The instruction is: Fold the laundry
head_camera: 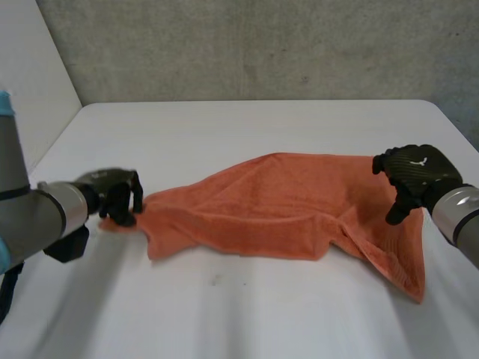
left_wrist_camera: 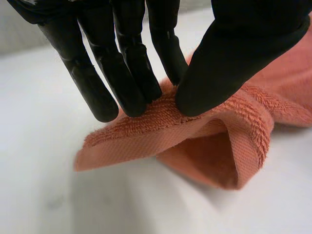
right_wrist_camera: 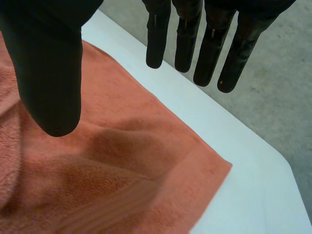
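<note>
head view: finds an orange towel [head_camera: 284,202] lying rumpled across the middle of the white table [head_camera: 247,127], drawn out from 9 o'clock to 3 o'clock, with one corner trailing toward 5 o'clock. puts the left hand [head_camera: 120,198] at the towel's 9 o'clock tip, a little above the table, and the right hand [head_camera: 415,172] at 3 o'clock, over the towel's far right corner. left wrist view: shows the left hand [left_wrist_camera: 243,53] pinching a doubled-over corner of the towel [left_wrist_camera: 204,141] between thumb and fingers [left_wrist_camera: 131,73], with the cloth bunched under the tips. right wrist view: shows the right hand [right_wrist_camera: 48,73] spread, fingers [right_wrist_camera: 209,48] straight and well apart from the thumb, gripping nothing, hanging above a flat corner of the towel [right_wrist_camera: 122,185] beside the table [right_wrist_camera: 253,195] edge.
</note>
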### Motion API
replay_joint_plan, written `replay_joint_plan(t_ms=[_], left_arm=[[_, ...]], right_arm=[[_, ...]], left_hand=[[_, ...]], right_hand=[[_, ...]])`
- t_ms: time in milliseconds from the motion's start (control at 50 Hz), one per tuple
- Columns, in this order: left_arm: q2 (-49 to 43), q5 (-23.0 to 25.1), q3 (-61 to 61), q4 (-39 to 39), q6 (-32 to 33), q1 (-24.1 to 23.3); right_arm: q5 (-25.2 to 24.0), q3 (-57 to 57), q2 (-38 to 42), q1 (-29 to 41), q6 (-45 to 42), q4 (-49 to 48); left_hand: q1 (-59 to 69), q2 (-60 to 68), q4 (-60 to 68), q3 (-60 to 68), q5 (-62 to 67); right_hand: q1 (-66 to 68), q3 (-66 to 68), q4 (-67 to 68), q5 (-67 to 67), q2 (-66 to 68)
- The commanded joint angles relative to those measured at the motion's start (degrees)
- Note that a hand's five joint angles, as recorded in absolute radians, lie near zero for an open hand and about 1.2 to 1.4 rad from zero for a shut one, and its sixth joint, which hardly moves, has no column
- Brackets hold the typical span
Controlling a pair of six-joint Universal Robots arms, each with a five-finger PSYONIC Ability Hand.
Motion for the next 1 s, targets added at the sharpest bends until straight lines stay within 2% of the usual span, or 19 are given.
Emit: replay_joint_plan(t_ms=[20, 120, 160, 260, 460, 480, 620, 780, 880, 1000], left_arm=[[7.3, -0.1, -0.4, 4.5, 0.3, -1.4], [7.6, -0.1, -3.1, 5.0, 2.7, -1.8], [7.4, -0.1, -5.2, 5.0, 5.9, -2.2], [7.4, -0.4, -8.9, 5.3, 11.5, -2.3], [8.1, -0.9, -6.7, 8.4, 9.9, -2.3], [7.3, -0.9, -5.6, 9.1, 8.6, -2.2], [1.7, -1.2, -4.0, 8.8, 6.4, -1.6], [-4.1, -1.9, -4.5, 8.2, 6.2, -1.5], [-7.3, -4.4, -4.9, 8.7, 6.1, -1.5], [-8.7, -4.7, -4.9, 11.0, 6.1, -1.6]], right_arm=[[-2.0, -2.9, 0.2, -2.0, 1.0, 8.3], [-6.0, -4.4, 1.1, -2.9, 5.6, 13.3], [-7.5, -4.4, 1.1, -3.1, 6.3, 13.6], [-8.1, -3.9, 1.2, -3.1, 6.3, 13.5], [-7.8, -3.5, 1.3, -2.8, 6.1, 13.2], [-7.8, -3.4, 1.4, -2.8, 6.1, 13.2], [-7.7, -3.2, 2.4, -2.6, 6.0, 13.1], [-7.6, -2.9, 2.4, -2.5, 6.0, 12.2], [-7.6, -2.6, 2.9, -2.5, 5.5, 12.2], [-7.5, -2.2, 3.2, -2.4, 5.1, 12.1]], left_hand=[[17.0, 11.6, 11.8, 12.0, 14.4], [17.0, 11.6, 11.8, 12.0, 14.4], [4.7, -0.6, -0.4, -0.2, 2.2], [-4.0, -9.4, -9.2, -9.0, -6.6], [-17.8, -23.2, -23.0, -22.8, -20.4], [-26.0, -31.3, -31.1, -31.0, -28.6], [-37.5, -42.8, -42.7, -42.5, -40.1], [-39.9, -45.2, -45.0, -44.9, -42.5], [-38.7, -44.0, -43.8, -43.7, -41.3], [-34.5, -39.8, -39.7, -39.5, -37.1]], right_hand=[[1.6, -0.9, -0.9, -0.4, -1.7], [0.6, -1.9, -1.9, -1.5, -2.7], [0.6, -1.9, -1.9, -1.5, -2.7], [0.3, -2.2, -2.2, -1.8, -3.0], [0.1, -2.4, -2.4, -2.0, -3.2], [0.1, -2.4, -2.4, -2.0, -3.2], [-0.1, -2.6, -2.6, -2.1, -3.4], [-0.1, -2.6, -2.6, -2.1, -3.4], [-0.2, -2.8, -2.7, -2.3, -3.5], [-0.2, -2.8, -2.7, -2.3, -3.5]])
